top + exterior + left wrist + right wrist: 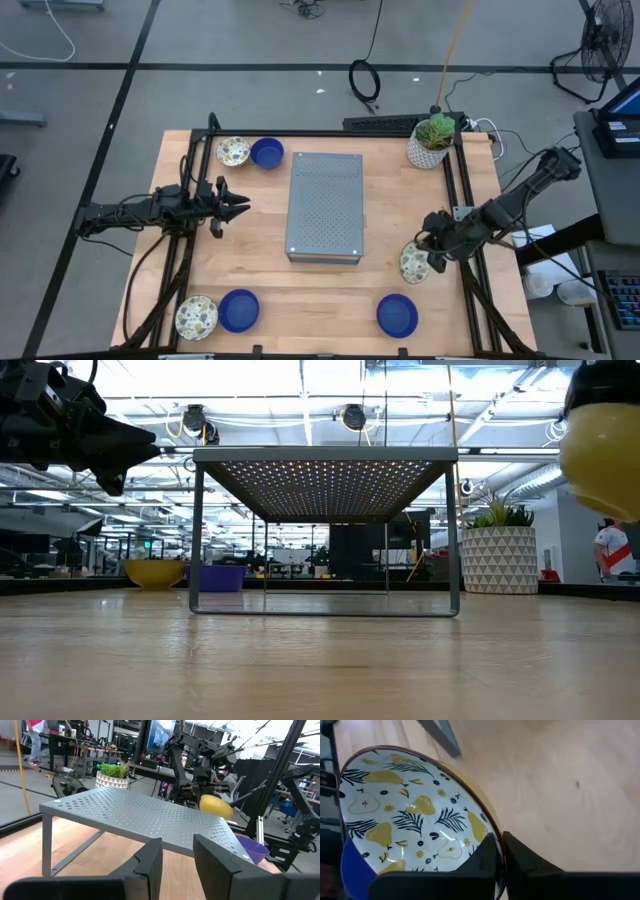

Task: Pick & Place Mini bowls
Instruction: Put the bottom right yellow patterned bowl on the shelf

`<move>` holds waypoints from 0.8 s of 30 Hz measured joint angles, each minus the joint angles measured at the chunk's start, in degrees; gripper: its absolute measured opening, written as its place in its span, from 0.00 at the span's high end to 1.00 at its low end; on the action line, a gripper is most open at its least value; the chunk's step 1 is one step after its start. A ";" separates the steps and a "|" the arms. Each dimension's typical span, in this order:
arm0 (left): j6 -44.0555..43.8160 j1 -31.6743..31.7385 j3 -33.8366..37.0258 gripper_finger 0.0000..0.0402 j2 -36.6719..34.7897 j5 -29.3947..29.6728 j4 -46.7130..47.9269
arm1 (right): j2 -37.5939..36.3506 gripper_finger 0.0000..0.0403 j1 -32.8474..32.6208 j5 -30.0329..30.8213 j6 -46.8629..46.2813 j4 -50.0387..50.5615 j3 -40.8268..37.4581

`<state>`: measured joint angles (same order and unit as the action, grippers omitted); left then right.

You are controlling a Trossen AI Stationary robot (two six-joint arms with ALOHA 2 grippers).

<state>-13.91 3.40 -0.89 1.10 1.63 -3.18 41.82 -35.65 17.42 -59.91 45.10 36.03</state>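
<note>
My right gripper [432,256] is at the table's right side, shut on a cream mini bowl with a pear and leaf pattern inside [415,815] and a yellow outside [600,435]. Other mini bowls rest on their bases on the table: a patterned one [233,152] and a blue one [267,153] at the far left, a patterned one [197,317] and a blue one [239,310] at the near left, and a blue one [397,315] at the near right. My left gripper [238,205] hovers open and level at the table's left, holding nothing. My right gripper pinches the patterned bowl's rim [495,836], with one finger [482,860] inside the hollow and the other [522,857] on the yellow outside. The fingers slant down from the table's right side. The bowl is lifted clear of the table and tilted.
A grey perforated metal stand [325,207] on thin legs fills the table's middle. A white pot with a green plant [432,142] stands at the far right corner. Black frame rails [465,200] run along the table's sides. Bare wood [320,300] lies at the near middle.
</note>
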 joint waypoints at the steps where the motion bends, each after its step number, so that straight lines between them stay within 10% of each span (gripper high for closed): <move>1: 0.00 0.02 0.00 0.72 0.00 0.00 0.00 | 0.00 0.99 0.58 0.64 1.19 -0.96 0.00; 24: 0.00 0.01 0.00 0.72 0.02 0.00 0.00 | 0.56 0.99 22.71 -12.01 57.50 -45.51 0.02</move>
<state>-13.92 3.41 -0.89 1.12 1.63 -3.18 42.38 -12.94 5.41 -2.41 -0.41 36.05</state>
